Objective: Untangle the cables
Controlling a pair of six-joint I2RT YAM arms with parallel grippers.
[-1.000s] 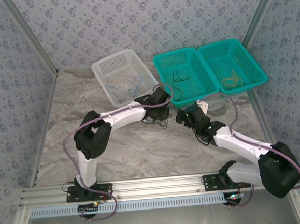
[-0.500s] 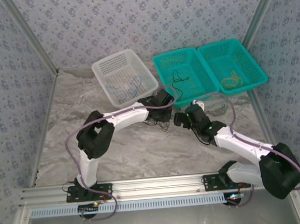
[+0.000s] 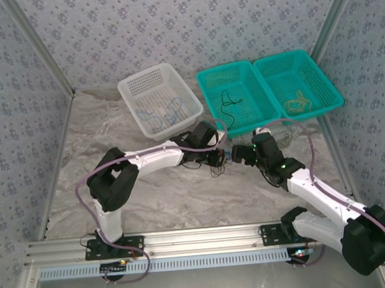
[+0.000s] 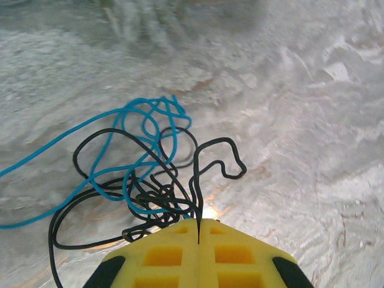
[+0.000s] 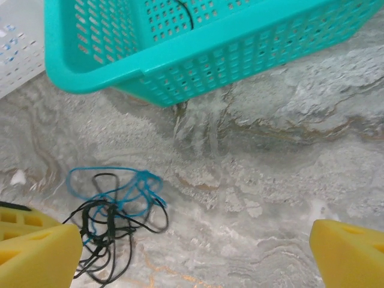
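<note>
The left gripper has its fingers pressed together on a black cable, which comes out of the seam between them. The tangle of blue and black cables lies on the table just ahead of these fingertips. The right gripper stands wide and holds nothing; the tangle is just beside one of its fingers.

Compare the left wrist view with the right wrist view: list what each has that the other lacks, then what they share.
Left wrist: the left gripper shut on the black cable. Right wrist: the open right gripper, the teal basket, a white basket's corner. Shared: the black cable tangled with the blue cable on the table.
</note>
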